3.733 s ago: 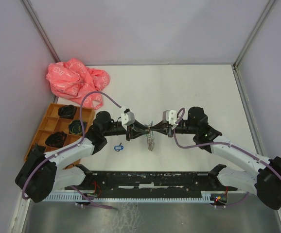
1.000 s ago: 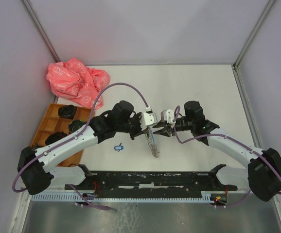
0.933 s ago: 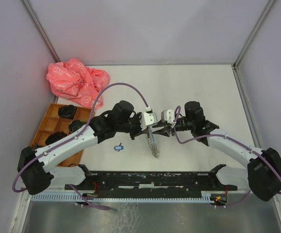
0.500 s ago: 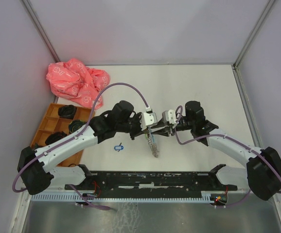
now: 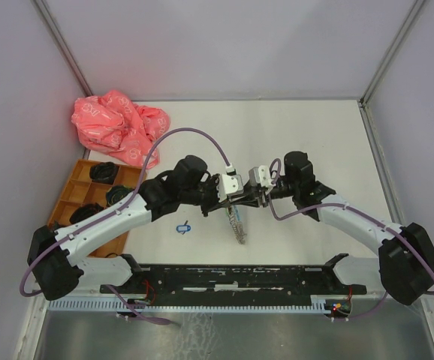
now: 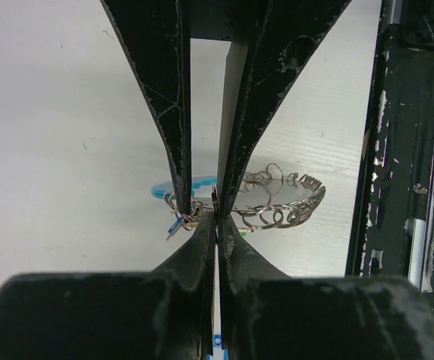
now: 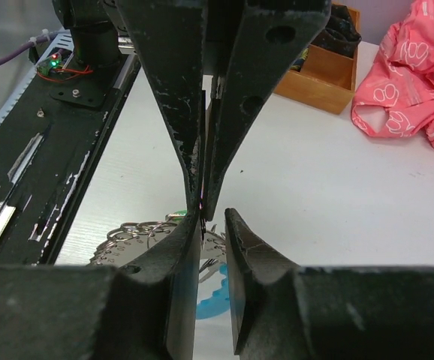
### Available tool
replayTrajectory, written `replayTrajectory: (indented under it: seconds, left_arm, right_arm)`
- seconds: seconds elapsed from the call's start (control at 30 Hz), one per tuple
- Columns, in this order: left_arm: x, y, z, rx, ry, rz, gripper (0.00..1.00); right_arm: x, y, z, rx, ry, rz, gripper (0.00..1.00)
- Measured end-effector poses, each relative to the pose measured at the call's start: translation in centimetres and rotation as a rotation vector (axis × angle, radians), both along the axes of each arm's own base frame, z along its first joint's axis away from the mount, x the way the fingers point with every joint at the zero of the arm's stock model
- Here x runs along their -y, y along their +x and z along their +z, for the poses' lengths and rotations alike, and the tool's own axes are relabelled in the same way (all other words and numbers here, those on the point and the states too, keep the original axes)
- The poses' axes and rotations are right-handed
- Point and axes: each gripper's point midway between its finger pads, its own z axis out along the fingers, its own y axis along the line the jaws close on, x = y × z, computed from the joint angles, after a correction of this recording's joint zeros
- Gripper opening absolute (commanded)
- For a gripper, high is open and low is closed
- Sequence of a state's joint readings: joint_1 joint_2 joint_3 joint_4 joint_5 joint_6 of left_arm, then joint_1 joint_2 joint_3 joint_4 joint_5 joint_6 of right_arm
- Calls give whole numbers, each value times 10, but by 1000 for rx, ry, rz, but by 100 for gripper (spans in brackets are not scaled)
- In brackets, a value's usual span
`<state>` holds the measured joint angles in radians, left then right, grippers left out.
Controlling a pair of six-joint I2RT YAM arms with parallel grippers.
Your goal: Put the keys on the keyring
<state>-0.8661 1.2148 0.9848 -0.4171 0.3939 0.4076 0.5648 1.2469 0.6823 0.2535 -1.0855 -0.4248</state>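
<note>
Mid-table, right where the two arms met, the left gripper (image 6: 215, 219) was clamped tight on the keyring (image 6: 281, 204), and its wire loops and light-blue bit dangled off the fingertips. The right gripper (image 7: 212, 219) sat nose to nose with it, jaws a narrow crack apart, nothing clearly pinched. One blue-tagged key (image 5: 183, 227) lay on the table (image 5: 314, 135) nearby, apart from the ring.

Left gripper (image 6: 215, 225) and right gripper (image 7: 206, 225) meet tip to tip, blocking each other; keyring (image 5: 238, 223) hangs beneath. Table (image 5: 292, 131) beyond lies free. Key (image 5: 183, 227) lies left.
</note>
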Motion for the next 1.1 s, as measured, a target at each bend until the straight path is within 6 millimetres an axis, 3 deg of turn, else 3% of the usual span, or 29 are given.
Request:
replayTrajectory:
  seconds: [0.3,0.5,0.7,0.97,1.1]
  left_arm:
    - [0,0,0,-1,0,-1,3]
    - [0,0,0,-2,0,-2,3]
    - [0,-1,0,-4,0,-4,3]
    - [-1,5,2,11,-27,10,27]
    - [-11,13,7,34,-132,29,34]
  right_arm:
    - [0,-2,-4,-22,-26,18,25]
    - [1,-3,-9,-33,-49,29,19]
    - [1,-5,-9,-38,-49,39,3]
    - [1,-3,-5,-41,-42,24,1]
    - [0,0,1,-20,-25,8,1]
